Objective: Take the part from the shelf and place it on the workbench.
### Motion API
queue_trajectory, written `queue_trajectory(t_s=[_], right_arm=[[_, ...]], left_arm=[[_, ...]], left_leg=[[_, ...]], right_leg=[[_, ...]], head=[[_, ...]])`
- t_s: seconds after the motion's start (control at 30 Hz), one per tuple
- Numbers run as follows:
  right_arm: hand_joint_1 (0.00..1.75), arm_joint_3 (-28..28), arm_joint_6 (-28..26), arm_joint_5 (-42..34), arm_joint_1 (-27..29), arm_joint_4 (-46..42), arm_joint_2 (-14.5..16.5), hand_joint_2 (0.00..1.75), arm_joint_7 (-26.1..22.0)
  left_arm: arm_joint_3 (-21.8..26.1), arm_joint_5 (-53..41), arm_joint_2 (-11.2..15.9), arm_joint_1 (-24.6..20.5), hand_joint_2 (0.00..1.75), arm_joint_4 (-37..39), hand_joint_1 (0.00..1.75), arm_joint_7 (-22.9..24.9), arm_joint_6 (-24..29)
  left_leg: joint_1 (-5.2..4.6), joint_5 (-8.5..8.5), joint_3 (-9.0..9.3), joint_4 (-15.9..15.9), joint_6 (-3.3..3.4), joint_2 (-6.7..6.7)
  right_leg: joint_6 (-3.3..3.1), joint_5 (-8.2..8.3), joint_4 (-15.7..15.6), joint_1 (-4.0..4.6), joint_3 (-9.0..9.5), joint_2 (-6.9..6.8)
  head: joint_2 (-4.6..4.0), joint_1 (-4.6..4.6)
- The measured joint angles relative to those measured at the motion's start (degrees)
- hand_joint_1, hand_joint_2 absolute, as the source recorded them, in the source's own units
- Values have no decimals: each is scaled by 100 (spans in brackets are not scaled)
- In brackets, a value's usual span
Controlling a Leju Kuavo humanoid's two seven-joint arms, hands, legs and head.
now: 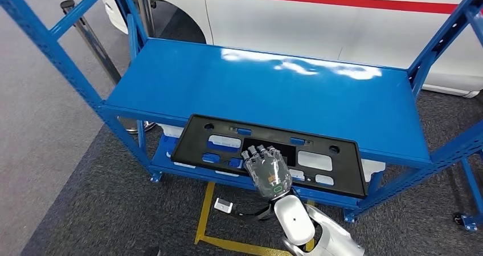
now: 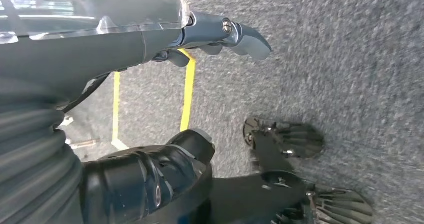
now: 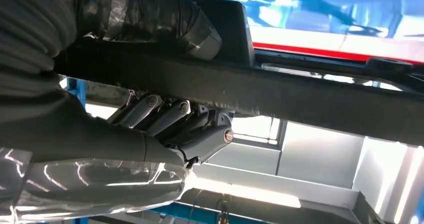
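Black part (image 1: pixel 267 153) hides right hand (image 1: pixel 267 173) thumb (gripped).

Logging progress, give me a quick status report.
Right hand grips black part at shelf front edge. Left hand hangs open over floor. Nothing in the way.

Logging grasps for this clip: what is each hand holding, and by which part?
The right hand grips the black part by its near long edge, around the middle. The left hand holds nothing.
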Motion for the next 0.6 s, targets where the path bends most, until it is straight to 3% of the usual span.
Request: queue_trajectory(t_s=[0.07,0.1,0.2,0.23,0.27,0.3,0.33,0.37,0.43,0.47,0.5,0.57,0.6], right_arm=[[166,9,0,0,2,4,-1,175,5],[166,13,-1,0,2,8,-2,175,15],[166,19,-6,0,2,30,-8,175,60],[166,23,-7,0,3,42,-8,175,72],[166,28,-7,0,5,54,-8,175,80],[166,32,-7,0,5,64,-8,175,87],[166,34,-7,0,4,71,-8,175,92],[166,35,-7,0,2,74,-8,175,94],[166,36,-10,0,-6,76,-4,175,100],[166,37,-13,0,-11,77,-2,175,104],[166,38,-15,0,-12,79,1,175,108],[166,44,-18,0,-9,91,1,175,111],[166,48,-19,0,-9,97,3,175,111]], left_arm=[[0,0,-9,3,175,1,0,2,1],[0,1,-15,4,175,1,0,3,1],[0,3,-27,5,175,1,0,7,1],[0,3,-28,6,175,1,0,7,1],[0,3,-29,8,175,1,0,7,0],[0,3,-30,8,175,1,0,7,-1],[0,3,-30,7,175,1,0,7,-1],[0,4,-31,6,175,1,0,6,-1],[0,11,-32,2,175,1,0,4,-3],[0,21,-34,0,175,1,0,2,-5],[0,32,-36,2,175,1,0,1,-7],[1,49,-37,17,175,1,0,-2,-8],[2,51,-37,25,175,1,0,-2,-8]], left_leg=[[9,130,-61,-66,41,15],[24,215,-111,-97,76,31],[44,452,-358,-108,149,58],[46,519,-459,-88,144,60],[50,579,-564,-59,131,62],[59,631,-670,-20,113,65],[71,674,-779,33,90,67],[82,706,-878,100,63,68],[84,755,-1039,234,-1,61],[78,789,-1088,275,-38,58],[76,833,-1120,285,-77,56],[94,888,-1163,276,-161,52],[106,794,-1205,329,-197,48]], right_leg=[[71,25,-20,-9,-22,8],[102,-111,57,-13,-60,18],[182,-975,893,-63,-255,34],[211,-1143,1249,-83,-299,34],[238,-1156,1505,-104,-292,34],[264,-1041,1603,-125,-216,32],[286,-870,1529,-149,-55,31],[305,-750,1253,-173,201,30],[296,-830,503,-173,745,36],[264,-931,235,-160,904,39],[216,-997,104,-132,956,43],[95,-920,73,-128,875,31],[35,-857,67,-130,820,22]], head=[[0,1],[0,3],[0,7],[0,7],[0,7],[0,7],[0,7],[0,6],[0,4],[0,3],[0,2],[0,2],[0,-1]])
